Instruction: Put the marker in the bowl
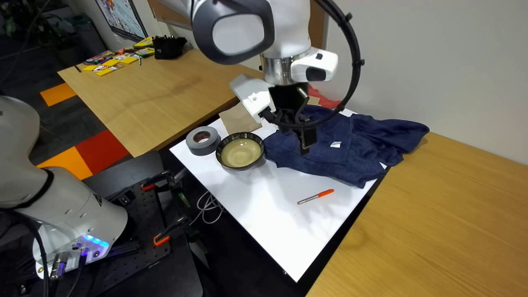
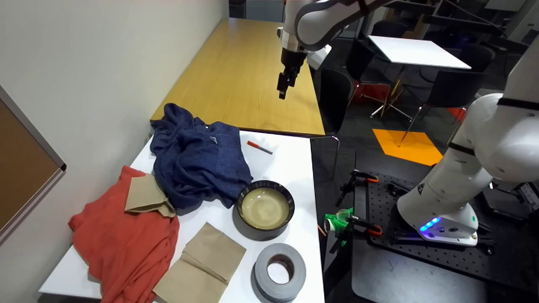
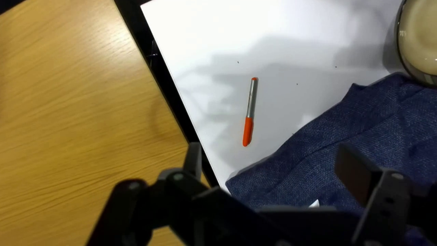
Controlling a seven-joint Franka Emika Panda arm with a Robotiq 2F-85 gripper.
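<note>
The marker has an orange cap and a silver barrel. It lies flat on the white tabletop, in both exterior views [image 1: 315,196] [image 2: 260,147] and in the wrist view [image 3: 250,112]. The bowl, dark-rimmed with a pale beige inside, stands upright and empty in both exterior views [image 1: 241,153] [image 2: 265,208]; part of it shows at the wrist view's right edge [image 3: 420,37]. My gripper [image 3: 274,166] is open and empty, its two fingers wide apart. It hangs well above the table, apart from marker and bowl; it also shows in both exterior views [image 1: 305,142] [image 2: 283,88].
A crumpled dark blue cloth [image 1: 342,152] lies beside the marker and bowl. A grey tape roll [image 2: 261,269] stands near the bowl. Brown paper [image 2: 214,246] and a red cloth [image 2: 126,235] lie farther along. A wooden table [image 1: 433,231] adjoins the white tabletop [image 1: 247,202] across a dark gap.
</note>
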